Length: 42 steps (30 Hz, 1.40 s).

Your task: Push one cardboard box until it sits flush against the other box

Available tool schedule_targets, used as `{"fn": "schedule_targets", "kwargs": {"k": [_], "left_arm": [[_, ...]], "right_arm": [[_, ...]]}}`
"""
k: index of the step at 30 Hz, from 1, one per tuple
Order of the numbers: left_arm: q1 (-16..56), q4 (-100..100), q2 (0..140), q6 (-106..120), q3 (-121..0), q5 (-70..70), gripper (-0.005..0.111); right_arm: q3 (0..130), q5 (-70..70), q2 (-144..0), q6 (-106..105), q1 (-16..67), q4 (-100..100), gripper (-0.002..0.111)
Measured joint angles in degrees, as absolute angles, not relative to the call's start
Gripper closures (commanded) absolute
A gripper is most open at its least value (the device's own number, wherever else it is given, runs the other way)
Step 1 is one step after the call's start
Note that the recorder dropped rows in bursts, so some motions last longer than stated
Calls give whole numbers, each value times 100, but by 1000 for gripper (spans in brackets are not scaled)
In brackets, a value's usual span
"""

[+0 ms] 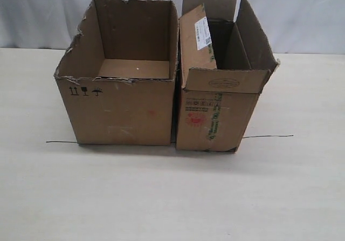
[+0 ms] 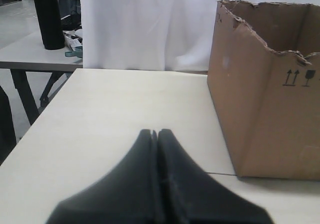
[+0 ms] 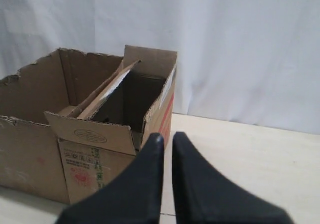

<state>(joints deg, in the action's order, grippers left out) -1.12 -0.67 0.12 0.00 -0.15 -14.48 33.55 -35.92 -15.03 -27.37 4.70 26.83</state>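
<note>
The narrower box [image 1: 215,117], with upright flaps, a white label [image 1: 202,32] and red and green print, stands right beside the wider torn-rim box [image 1: 121,109]. Their side walls meet near the top; a thin dark slit shows between them lower down. Neither gripper appears in the exterior view. My left gripper [image 2: 157,133] is shut and empty, low over the table, apart from the wider box [image 2: 270,108]. My right gripper [image 3: 166,136] has a narrow gap between its fingers with nothing in it, well in front of the boxes.
A thin black line [image 1: 267,137] runs across the table under both boxes. A white curtain [image 1: 302,14] hangs behind the table. In the left wrist view the table edge [image 2: 45,114] drops off, and a second table beyond it carries a black cylinder [image 2: 49,21].
</note>
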Motion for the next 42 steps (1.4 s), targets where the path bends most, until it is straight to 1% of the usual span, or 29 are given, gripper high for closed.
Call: {"fn": "schedule_targets", "kwargs": {"k": [4,7,9,10,12,16,21,28,34,36,38,42], "left_arm": [[-112,-67,12,0,-15,-1448,107],[-112,-67,12,0,-15,-1448,107],[-112,-67,12,0,-15,-1448,107],[-112,-67,12,0,-15,-1448,107],[-112,-67,12,0,-15,-1448,107],[-112,-67,12,0,-15,-1448,107],[-112,-77,12,0,-15,-1448,107],[-112,-77,12,0,-15,-1448,107],[-112,-77,12,0,-15,-1448,107],[-112,-77,12,0,-15,-1448,107],[-112,-77,12,0,-15,-1448,107],[-112,-77,12,0,-15,-1448,107]], "right_arm": [[3250,-3575,-1211,-2762,470,2662,103],[2942,-3255,-1010,-2788,470,2576,103],[2379,-2579,-697,-2037,470,2032,103],[1853,-2007,-433,-1135,470,1400,103],[1063,-1327,-106,-185,470,746,103],[67,-1132,-24,216,470,198,103],[16,-1876,-22,239,470,-146,103],[16,-1901,-22,239,554,306,103],[16,-1923,-22,239,1346,272,103],[16,-1922,-22,239,1485,272,103],[16,-1922,-22,239,1480,272,103],[16,-1922,-22,239,1208,245,103]]}}
